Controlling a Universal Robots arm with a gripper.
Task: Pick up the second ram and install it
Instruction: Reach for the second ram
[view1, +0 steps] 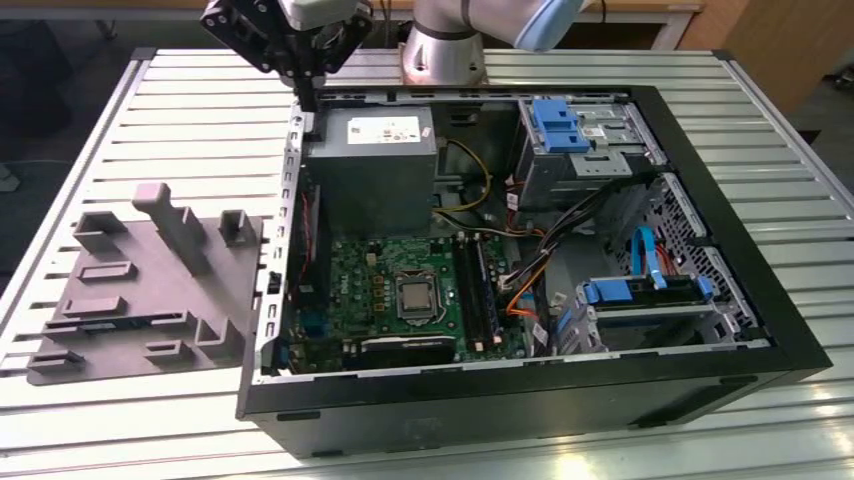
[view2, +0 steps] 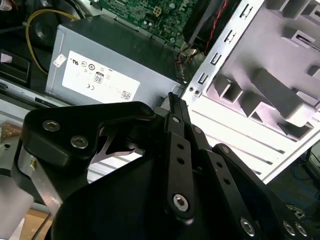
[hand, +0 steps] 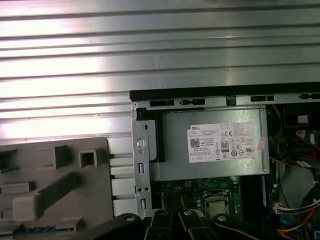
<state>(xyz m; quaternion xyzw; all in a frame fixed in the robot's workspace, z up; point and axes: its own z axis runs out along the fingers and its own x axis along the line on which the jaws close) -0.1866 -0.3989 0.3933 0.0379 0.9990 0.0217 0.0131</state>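
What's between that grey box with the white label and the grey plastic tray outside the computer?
In the first wrist view, the case's metal wall and a strip of bare slatted table.

The exterior view gives us a steep look down on the open computer case (view1: 534, 400) and surface (view1: 174, 110) from the near side. Both wrist views hang closer over its far end, sharing the power supply (hand: 212, 145) and grey fixture (hand: 50, 175), the second slanting past the fingers (view2: 174, 107).
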